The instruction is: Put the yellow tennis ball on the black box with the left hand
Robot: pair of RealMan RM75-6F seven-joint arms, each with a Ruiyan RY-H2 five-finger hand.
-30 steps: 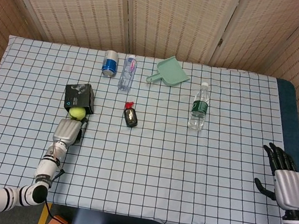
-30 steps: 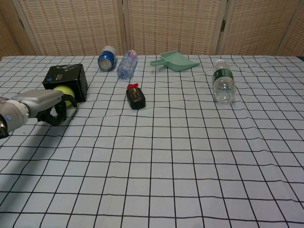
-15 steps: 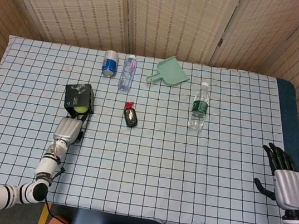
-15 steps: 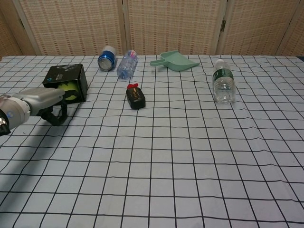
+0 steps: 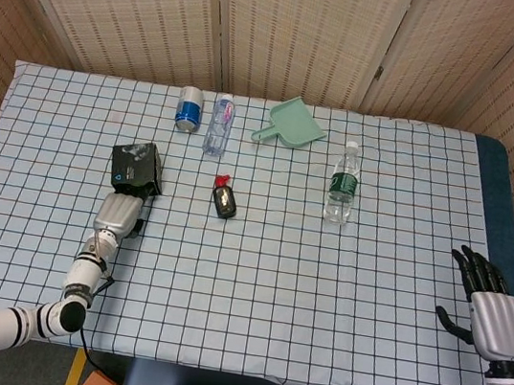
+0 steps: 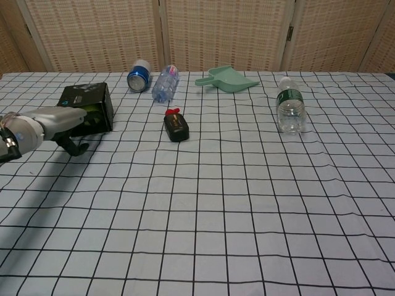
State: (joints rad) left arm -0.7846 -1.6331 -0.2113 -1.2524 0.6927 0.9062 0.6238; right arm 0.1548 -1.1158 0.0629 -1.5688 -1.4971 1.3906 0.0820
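Observation:
The black box [image 5: 137,167] stands at the left of the checked tablecloth, and it shows again in the chest view [image 6: 86,102]. My left hand [image 5: 118,213] hovers just in front of the box, its back turned up. In the chest view the left hand [image 6: 55,122] reaches toward the box front with fingers curled below. Only a yellow-green sliver of the tennis ball [image 6: 92,110] shows between hand and box; the head view hides the ball under the hand. My right hand [image 5: 491,307] hovers over the table's right edge, fingers spread, holding nothing.
A small black item with a red cap [image 5: 225,197] lies right of the box. At the back are a blue can [image 5: 189,108], a lying clear bottle [image 5: 219,124] and a green dustpan [image 5: 291,125]. A water bottle [image 5: 342,183] lies to the right.
My left hand has risen and moved forward toward the box, opening wider. The ball, plainly seen before, is now almost fully covered. The right hand has not moved.

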